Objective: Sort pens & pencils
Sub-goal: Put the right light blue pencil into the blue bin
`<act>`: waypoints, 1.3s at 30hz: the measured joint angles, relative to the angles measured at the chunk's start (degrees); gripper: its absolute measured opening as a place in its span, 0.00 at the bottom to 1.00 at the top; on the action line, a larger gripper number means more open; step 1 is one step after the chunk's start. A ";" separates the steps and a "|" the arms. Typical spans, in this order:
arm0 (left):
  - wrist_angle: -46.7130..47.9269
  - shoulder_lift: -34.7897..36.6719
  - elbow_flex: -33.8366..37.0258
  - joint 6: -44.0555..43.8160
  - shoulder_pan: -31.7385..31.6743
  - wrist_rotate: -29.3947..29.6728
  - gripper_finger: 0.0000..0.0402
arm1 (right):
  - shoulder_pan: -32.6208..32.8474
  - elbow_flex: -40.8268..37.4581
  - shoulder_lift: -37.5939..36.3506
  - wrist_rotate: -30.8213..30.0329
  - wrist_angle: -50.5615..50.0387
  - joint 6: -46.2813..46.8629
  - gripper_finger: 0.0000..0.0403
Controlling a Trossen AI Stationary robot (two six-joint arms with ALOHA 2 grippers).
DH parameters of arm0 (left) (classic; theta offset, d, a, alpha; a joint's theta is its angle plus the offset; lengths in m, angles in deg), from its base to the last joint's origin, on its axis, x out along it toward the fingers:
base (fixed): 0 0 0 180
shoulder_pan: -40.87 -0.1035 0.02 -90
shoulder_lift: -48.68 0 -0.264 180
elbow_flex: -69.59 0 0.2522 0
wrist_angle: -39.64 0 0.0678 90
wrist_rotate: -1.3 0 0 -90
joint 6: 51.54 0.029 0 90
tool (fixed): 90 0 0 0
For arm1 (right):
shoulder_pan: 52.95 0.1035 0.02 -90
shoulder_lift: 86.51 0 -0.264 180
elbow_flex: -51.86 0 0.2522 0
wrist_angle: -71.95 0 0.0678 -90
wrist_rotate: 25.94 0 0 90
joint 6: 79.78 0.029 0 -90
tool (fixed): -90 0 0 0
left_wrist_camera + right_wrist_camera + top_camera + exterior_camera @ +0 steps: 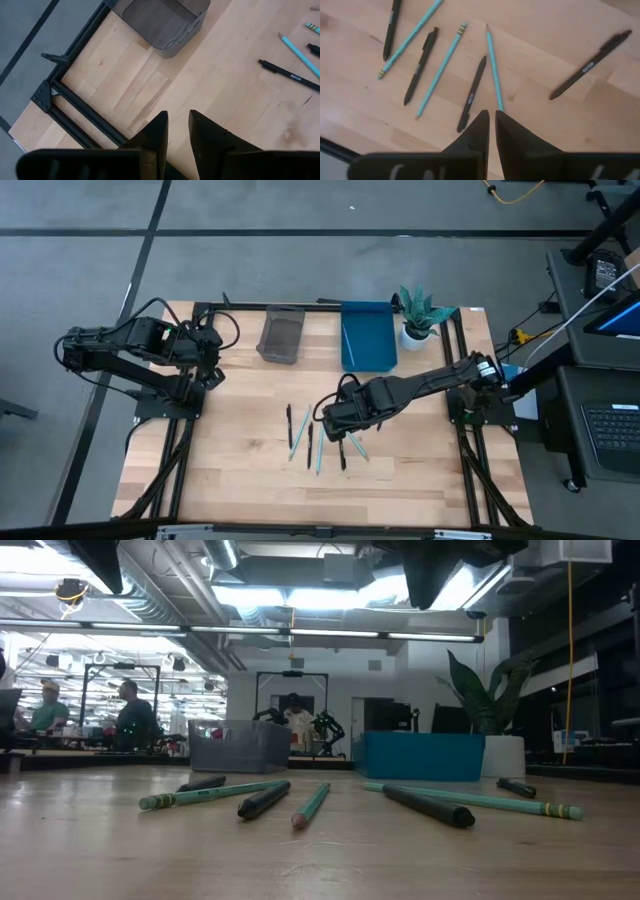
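Note:
Several black pens (pixel 472 95) and teal pencils (pixel 493 65) lie flat and scattered on the wooden table (pixel 230 440), around its middle (pixel 318 438). From table height they form a loose row (pixel 312 805). My right gripper (pixel 330 415) (pixel 492 117) hovers shut above them, over the near end of one teal pencil, and holds nothing. My left gripper (pixel 210 368) (pixel 177 120) waits over the table's left edge, with a narrow gap between its fingers. A thin teal line, perhaps a pencil (pixel 347 340), shows inside the blue bin.
A grey bin (pixel 281 335) (pixel 160 20) and a blue bin (pixel 368 335) (pixel 425 755) stand side by side at the far edge, with a potted plant (pixel 420 315) to their right. Bare wood lies near the front edge. People sit in the room behind (pixel 130 715).

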 joint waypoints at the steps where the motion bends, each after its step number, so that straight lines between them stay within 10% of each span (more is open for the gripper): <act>1: 0.00 0.00 0.00 -0.04 0.00 0.00 0.18 | 0.00 0.00 0.10 0.01 0.37 -1.43 0.08; 39: -0.05 0.00 0.00 -0.26 0.00 0.04 0.18 | 0.92 -8.81 0.20 5.02 4.02 -21.45 0.28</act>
